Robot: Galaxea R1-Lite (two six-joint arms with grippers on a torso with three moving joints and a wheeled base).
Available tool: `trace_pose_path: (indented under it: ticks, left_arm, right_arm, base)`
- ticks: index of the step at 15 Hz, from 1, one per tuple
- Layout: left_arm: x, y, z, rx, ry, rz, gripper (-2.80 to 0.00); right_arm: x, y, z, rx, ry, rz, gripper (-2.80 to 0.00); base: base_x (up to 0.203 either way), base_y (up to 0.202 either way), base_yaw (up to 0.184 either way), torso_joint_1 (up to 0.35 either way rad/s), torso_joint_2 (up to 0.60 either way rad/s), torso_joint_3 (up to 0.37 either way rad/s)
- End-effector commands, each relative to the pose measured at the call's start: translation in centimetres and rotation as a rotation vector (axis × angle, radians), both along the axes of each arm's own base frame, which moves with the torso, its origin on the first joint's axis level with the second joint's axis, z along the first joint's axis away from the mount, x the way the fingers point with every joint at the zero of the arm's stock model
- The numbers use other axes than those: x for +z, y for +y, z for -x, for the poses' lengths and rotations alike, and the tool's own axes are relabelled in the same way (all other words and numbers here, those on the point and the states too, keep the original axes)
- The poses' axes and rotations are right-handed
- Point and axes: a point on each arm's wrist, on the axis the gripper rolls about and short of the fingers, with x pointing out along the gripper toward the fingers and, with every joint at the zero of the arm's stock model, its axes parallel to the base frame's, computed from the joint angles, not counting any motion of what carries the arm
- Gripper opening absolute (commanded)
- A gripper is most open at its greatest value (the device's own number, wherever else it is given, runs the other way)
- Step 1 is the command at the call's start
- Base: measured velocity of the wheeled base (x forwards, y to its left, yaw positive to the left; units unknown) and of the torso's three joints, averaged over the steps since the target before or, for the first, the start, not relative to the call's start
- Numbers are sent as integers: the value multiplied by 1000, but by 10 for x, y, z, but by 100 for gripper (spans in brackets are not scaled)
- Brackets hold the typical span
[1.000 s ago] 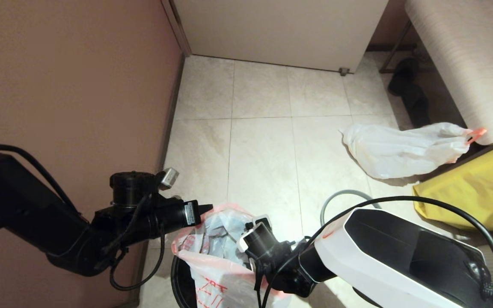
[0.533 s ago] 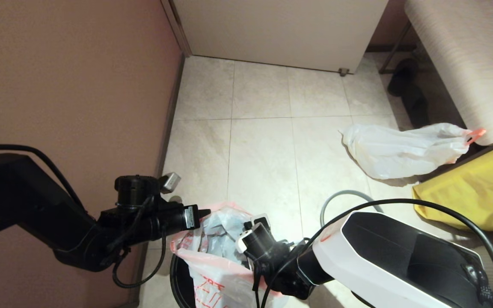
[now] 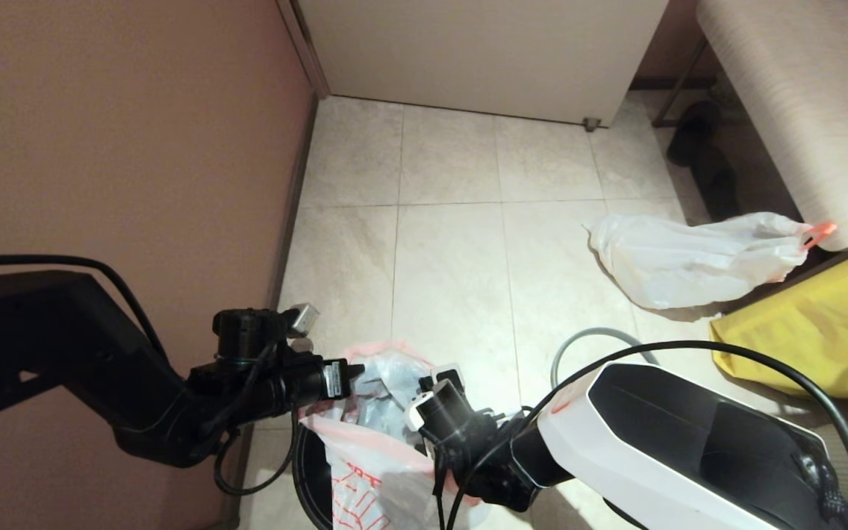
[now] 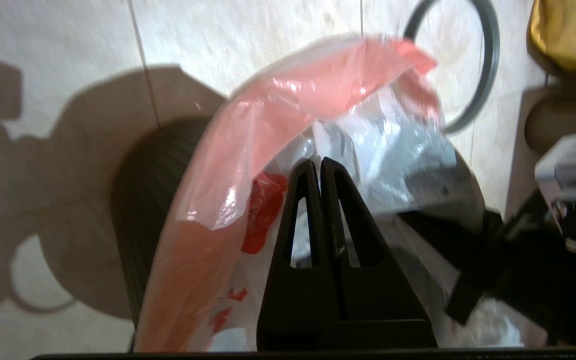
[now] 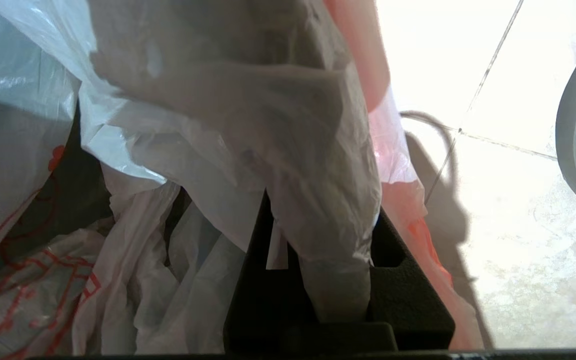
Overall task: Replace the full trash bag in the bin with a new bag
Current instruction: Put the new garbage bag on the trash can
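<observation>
2 pincers on the new bag [image 3: 365,471] over the bin [image 3: 309,478]
My left pincer [image 4: 320,167] is fully closed inside it, right pincer [image 5: 318,240] pinching its film.

New bag [image 3: 365,471]: thin translucent plastic film, crinkled, glossy, with orange-red print and orange edges. Full bag [image 3: 689,258]: thin translucent white plastic, wrinkled, slight sheen. Bin [image 4: 143,200]: black plastic, finely ribbed wall. Hoop [image 4: 488,65]: smooth grey plastic, matt. Yellow bag [image 3: 814,324]: matt, soft material, creased. Floor [image 3: 453,258]: smooth pale stone-look tiles, low sheen. Wall [image 3: 115,132]: matt, even finish. Left gripper [image 4: 320,167]: matt black plastic fingers.
</observation>
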Motion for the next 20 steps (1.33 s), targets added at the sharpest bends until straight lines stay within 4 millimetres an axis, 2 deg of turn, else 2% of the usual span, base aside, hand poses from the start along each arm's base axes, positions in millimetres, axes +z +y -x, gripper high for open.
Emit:
trace_pose_path:
  ticks: [1,5,10,15,20]
  left_arm:
    - [-4,2,-3,16,-41,16,-280]
    - [-5,0,-1,16,-45,30,-280]
    - [-20,3,-3,18,-1,-5,-280]
    - [-18,16,-8,41,-1,-40,-280]
    - [-17,15,-6,32,-2,-45,-280]
  right_arm:
    - [-2,0,1,1,5,7,-280]
    - [0,0,1,3,3,8,-280]
    - [7,-2,-2,-3,-7,-2,-280]
    - [32,-15,-27,-63,-60,-56,-280]
    - [52,-24,-57,-159,-152,-87,-280]
  base:
    - [0,0,0,0,0,0]
    - [0,0,0,0,0,0]
    - [0,0,0,0,0,0]
    - [0,0,0,0,0,0]
    - [0,0,0,0,0,0]
